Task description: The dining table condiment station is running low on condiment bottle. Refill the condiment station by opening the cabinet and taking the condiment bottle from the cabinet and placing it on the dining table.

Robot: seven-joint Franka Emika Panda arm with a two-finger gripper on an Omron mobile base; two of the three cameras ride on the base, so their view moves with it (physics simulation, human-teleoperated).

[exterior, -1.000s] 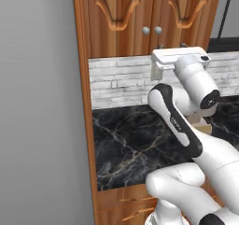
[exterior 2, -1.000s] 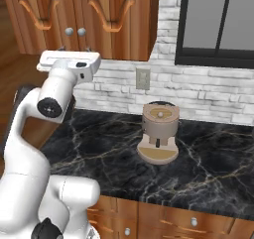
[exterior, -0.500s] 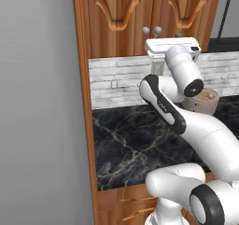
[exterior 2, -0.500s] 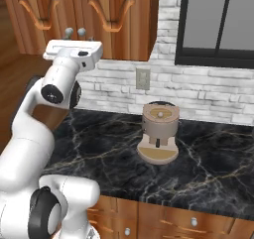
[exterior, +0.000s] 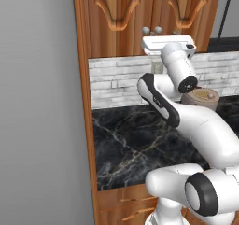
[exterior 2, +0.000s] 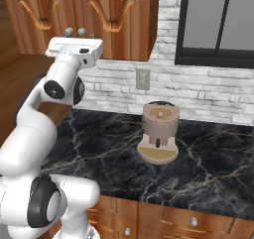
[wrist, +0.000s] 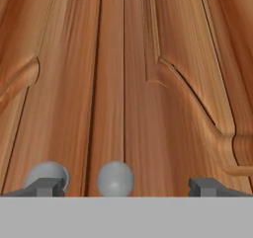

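Cabinet of reddish-brown wood hangs on the wall above the white brick backsplash, with two doors, both closed, each carved with a curved arch panel. The hand view looks straight at these doors from close up, the seam between them running up the middle.

Below it lies the counter, a black marble top with pale gold veins, with wooden drawers under its front edge. One dark-framed window sits to the right of the cabinet.

One white arm reaches up from the base, its hand level with the bottom edge of the doors. One round brown appliance with a tan base stands on the counter near the backsplash, below a single wall outlet.

The end effector is released, its two dark fingertips spread well apart; the right door's knob lies between them, untouched by either, and one tip sits in front of the left knob.

Two small round silver knobs sit side by side at the doors' lower inner corners, one per door.
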